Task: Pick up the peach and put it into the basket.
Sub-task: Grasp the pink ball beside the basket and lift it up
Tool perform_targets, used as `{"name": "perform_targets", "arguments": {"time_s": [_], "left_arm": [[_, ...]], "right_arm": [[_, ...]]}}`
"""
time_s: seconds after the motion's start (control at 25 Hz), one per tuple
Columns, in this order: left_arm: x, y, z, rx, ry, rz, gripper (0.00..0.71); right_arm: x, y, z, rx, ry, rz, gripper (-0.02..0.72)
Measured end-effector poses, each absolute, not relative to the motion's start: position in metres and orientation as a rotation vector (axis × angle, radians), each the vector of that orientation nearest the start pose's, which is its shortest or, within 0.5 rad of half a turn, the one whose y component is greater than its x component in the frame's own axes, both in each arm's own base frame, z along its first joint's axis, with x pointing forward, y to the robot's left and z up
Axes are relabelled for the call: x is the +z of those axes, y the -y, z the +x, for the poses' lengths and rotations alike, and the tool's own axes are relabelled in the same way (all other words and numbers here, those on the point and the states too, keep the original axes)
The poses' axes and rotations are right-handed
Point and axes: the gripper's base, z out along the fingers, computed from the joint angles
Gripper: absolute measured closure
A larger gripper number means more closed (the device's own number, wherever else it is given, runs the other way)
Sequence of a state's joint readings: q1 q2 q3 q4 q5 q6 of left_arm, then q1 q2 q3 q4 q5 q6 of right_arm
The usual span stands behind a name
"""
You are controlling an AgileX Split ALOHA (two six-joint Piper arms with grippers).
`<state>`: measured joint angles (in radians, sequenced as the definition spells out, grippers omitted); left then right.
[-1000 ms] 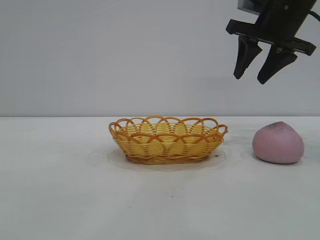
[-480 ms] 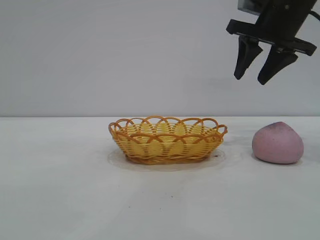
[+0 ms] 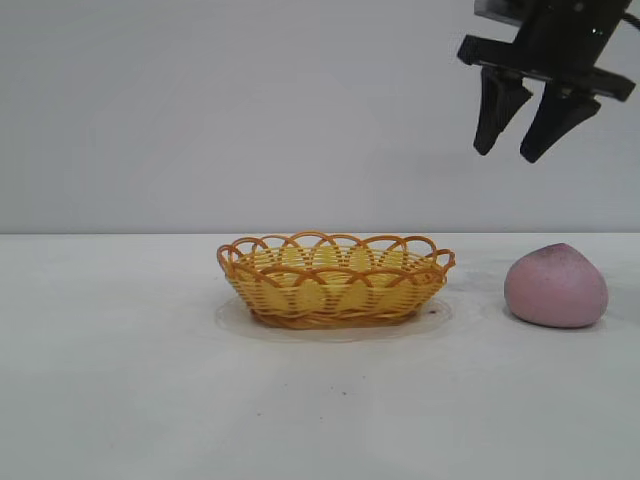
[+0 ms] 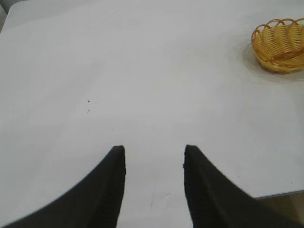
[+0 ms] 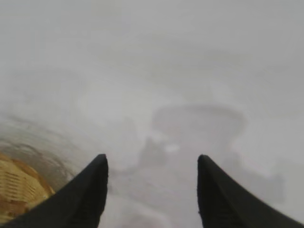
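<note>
The dusty pink peach [image 3: 556,286] rests on the white table at the right in the exterior view. The yellow-orange wicker basket [image 3: 335,279] stands empty at the table's middle, left of the peach. My right gripper [image 3: 507,152] hangs open and empty high above the gap between basket and peach, well clear of both. In the right wrist view its open gripper [image 5: 152,161] shows a slice of the basket [image 5: 19,190]; the peach is out of that view. My left gripper [image 4: 154,151] is open and empty over bare table, far from the basket [image 4: 281,44].
The white table [image 3: 150,380] spreads wide on the basket's left and front. A plain grey wall stands behind. In the left wrist view the table's edge [image 4: 280,192] lies close to the left gripper.
My right gripper has risen slightly and shifted a little to the right. The peach and basket have not moved; my left gripper has turned and shifted a little.
</note>
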<state>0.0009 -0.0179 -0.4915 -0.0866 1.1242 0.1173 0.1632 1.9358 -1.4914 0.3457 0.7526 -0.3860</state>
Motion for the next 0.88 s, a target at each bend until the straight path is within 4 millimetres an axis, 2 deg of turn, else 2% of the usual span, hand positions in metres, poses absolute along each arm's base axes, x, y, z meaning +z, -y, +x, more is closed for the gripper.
{"name": "perform_targets", "arguments": {"time_s": [0.08,0.12,0.16,0.24,0.28,0.32,0.56,0.72,0.88], "left_arm": [[0.270,0.007,-0.010,-0.033,-2.091,0.130,0.423],[0.270,0.007,-0.010,-0.033,-2.091,0.130,0.423],[0.270,0.007,-0.010,-0.033,-2.091,0.130,0.423],[0.270,0.007,-0.010,-0.033,-2.091,0.130,0.423],[0.270,0.007,-0.010,-0.033,-2.091,0.130,0.423],[0.270,0.007,-0.010,-0.033,-2.091,0.130,0.423],[0.270,0.007,-0.010,-0.033,-2.091,0.130,0.423],[0.270,0.007,-0.010,-0.033,-2.091,0.130,0.423],[0.270,0.007,-0.009,-0.033,-2.090,0.130,0.423]], "right_arm": [[0.241,-0.088,0.409,0.300,-2.597,-0.512,0.346],[0.247,-0.088,0.406,0.298,-2.610,-0.536,0.406],[0.252,-0.088,0.403,0.301,-2.628,-0.557,0.431],[0.258,-0.087,0.398,0.307,-2.671,-0.598,0.413],[0.259,-0.086,0.395,0.302,-2.703,-0.615,0.413],[0.259,-0.085,0.392,0.299,-2.742,-0.610,0.455],[0.254,-0.077,0.378,0.227,-2.956,-0.506,0.439],[0.254,-0.093,0.374,0.237,-2.977,-0.500,0.439],[0.237,-0.116,0.373,0.194,-3.019,-0.562,0.439]]}}
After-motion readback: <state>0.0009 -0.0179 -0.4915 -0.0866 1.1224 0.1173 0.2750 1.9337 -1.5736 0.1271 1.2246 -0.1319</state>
